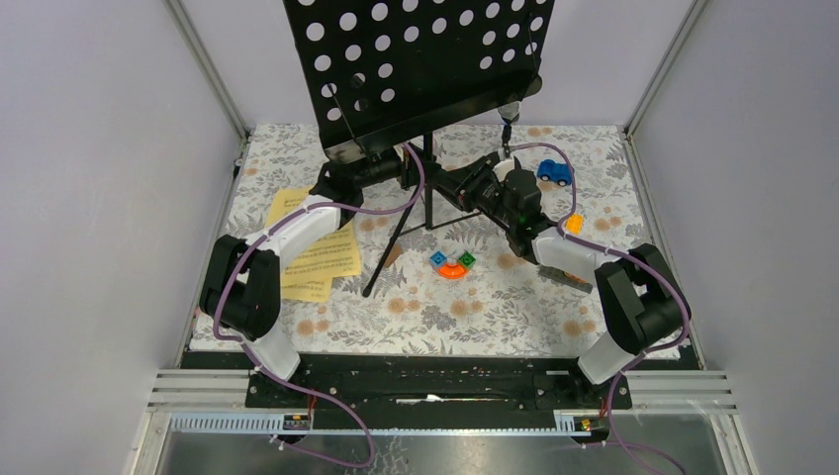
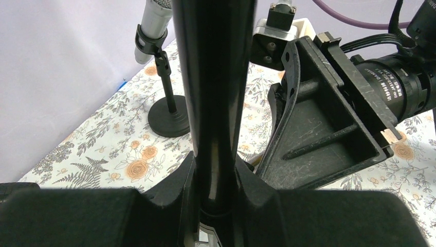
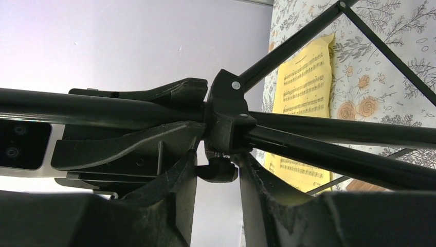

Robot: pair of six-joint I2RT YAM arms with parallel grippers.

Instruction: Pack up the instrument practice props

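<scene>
The black perforated music rack (image 1: 416, 59) stands at the back of the table on its tripod legs. My left gripper (image 1: 416, 168) is shut on its upright pole (image 2: 213, 77), the fingers pressed on both sides. My right gripper (image 1: 447, 186) meets the pole from the right and is shut on the small knob (image 3: 218, 170) under the leg collar (image 3: 226, 116). Yellow sheet-music pages (image 1: 315, 247) lie on the left and also show in the right wrist view (image 3: 303, 82). A silver microphone (image 2: 154, 20) stands in a black round-based holder (image 2: 167, 121). The black microphone is not in view.
A blue toy car (image 1: 554, 172) sits at the back right. An orange curved block (image 1: 452, 265) lies mid-table by a tripod leg (image 1: 391, 247). A dark oblong object (image 1: 567, 278) lies beside the right arm. White walls close in on three sides.
</scene>
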